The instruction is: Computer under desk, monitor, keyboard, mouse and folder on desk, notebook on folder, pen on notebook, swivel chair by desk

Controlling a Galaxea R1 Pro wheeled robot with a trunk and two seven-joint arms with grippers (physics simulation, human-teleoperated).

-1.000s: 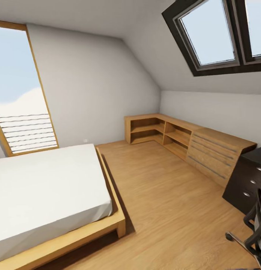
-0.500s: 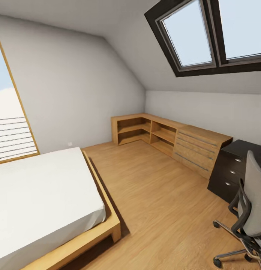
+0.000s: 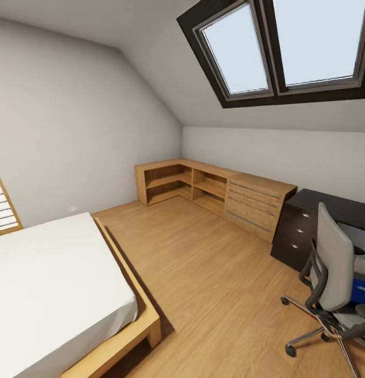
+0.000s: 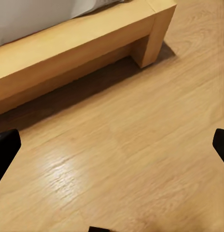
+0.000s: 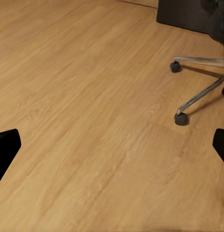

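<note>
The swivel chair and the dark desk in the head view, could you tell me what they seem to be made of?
Swivel chair: grey backrest, probably plastic or fabric, on shiny metal-looking legs with dark casters. Desk: matte, near-black wood look with small pale round knobs on its drawers.

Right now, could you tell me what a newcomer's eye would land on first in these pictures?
Probably the dark-framed skylight set in the sloped ceiling at upper right, bright against the grey walls. Next comes the bed with its white mattress filling the lower left, and the grey swivel chair at the right edge, standing beside the dark desk, with something blue showing just past its backrest.
</note>
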